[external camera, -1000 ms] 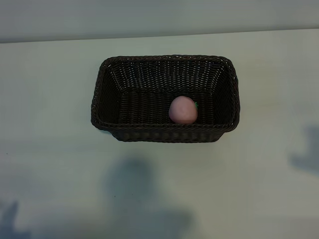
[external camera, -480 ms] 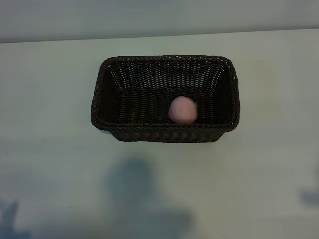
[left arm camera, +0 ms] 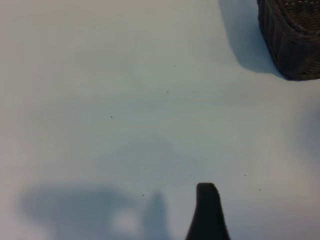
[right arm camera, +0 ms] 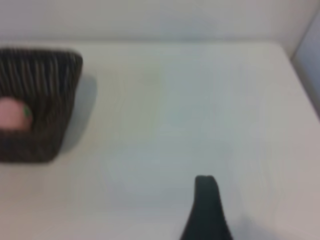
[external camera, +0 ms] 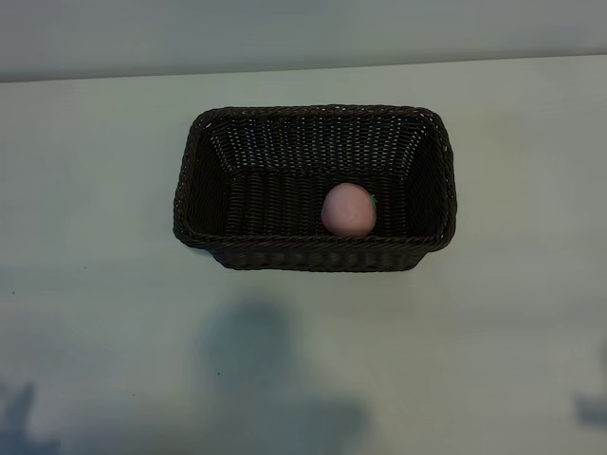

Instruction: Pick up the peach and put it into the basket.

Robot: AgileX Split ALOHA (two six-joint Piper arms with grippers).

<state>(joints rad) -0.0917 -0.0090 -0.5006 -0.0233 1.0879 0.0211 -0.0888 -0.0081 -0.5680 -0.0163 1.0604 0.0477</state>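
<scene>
The peach [external camera: 347, 209], a small smooth pale-pink ball with a speck of green at one side, sits inside the basket [external camera: 313, 254], resting on the woven floor near the front wall, toward the right half. The basket is a deep rectangular tub of dark-brown wicker with rounded corners, a braided rim and sloping ribbed sides, standing on my pale, matte counter [external camera: 493, 313]. My left jaws [left arm camera: 207, 212] hang over bare counter, well apart from the basket's corner, spread and holding nothing; only one dark rounded fingertip shows. My right jaws [right arm camera: 206, 210] are likewise spread and empty, off to the basket's side, with the peach's pink showing over the rim.
</scene>
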